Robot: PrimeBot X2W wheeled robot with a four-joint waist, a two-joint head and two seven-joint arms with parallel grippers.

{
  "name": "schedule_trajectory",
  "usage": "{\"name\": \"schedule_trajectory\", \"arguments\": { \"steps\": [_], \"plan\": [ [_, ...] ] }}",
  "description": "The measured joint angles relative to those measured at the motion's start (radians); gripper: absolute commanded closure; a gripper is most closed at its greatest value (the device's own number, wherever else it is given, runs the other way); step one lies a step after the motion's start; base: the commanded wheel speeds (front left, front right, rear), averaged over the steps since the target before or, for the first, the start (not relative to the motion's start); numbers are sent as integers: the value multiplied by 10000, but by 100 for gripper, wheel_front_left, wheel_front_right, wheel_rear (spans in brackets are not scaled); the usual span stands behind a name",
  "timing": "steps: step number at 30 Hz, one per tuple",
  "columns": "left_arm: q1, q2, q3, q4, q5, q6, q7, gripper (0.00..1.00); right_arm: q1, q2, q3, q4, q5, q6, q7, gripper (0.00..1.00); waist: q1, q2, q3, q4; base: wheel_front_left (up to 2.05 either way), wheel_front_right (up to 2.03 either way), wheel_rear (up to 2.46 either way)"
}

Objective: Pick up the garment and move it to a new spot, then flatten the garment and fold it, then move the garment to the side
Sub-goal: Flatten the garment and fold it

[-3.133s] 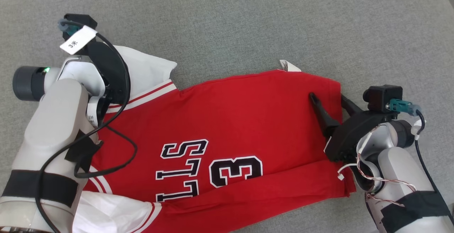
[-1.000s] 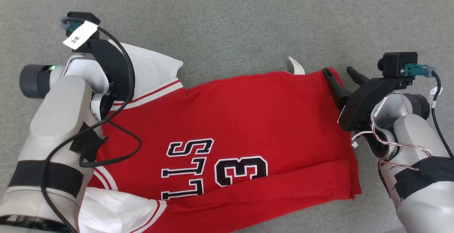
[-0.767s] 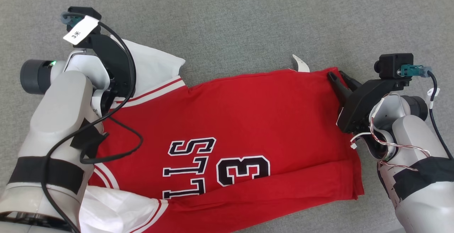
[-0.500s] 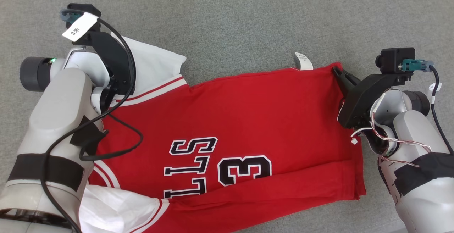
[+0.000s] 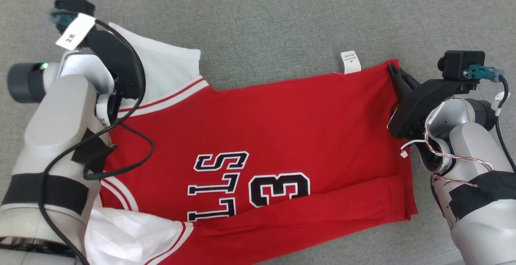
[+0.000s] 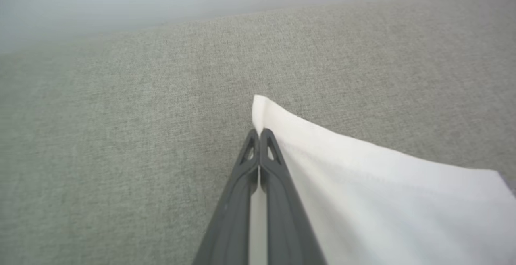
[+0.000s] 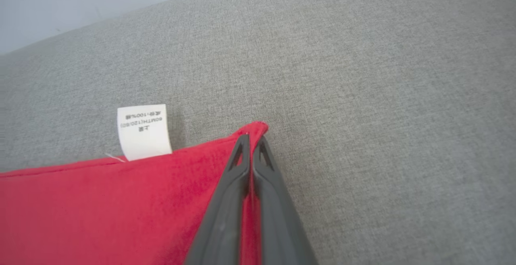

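Head view: the red cloth jersey with white sleeves is clamped at its two o'clock corner by the right gripper, and at its ten o'clock sleeve by the left gripper.

Red garment has white sleeves and black lettering

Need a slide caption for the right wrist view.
Right tool shut on a corner of the red jersey, white care label beside it.
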Motion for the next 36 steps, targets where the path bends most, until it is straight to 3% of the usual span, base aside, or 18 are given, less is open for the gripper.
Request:
{"name": "schedule_trajectory", "arguments": {
  "steps": [9,21,29,36],
  "plan": [
    [109,-182,380,-493,-161,244,-1697,100,125,-82,-261,-88,-63,-86,-828,100,0,0,-164,201,0,0,0],
    [2623,-564,623,-1908,-546,328,-4953,100,1639,-316,-483,-708,-291,-90,-2374,100,0,-1,-841,795,0,0,0],
    [5149,-631,869,-3935,-821,332,-5024,100,2612,-267,-504,-1089,-614,-178,-3568,100,-2,-1,-1612,1237,0,0,0],
    [7046,-642,1381,-6569,-821,431,-4978,100,3230,-255,-408,-1108,-794,-259,-3986,100,-2,-1,-2056,1561,0,0,0]
  ]
}}
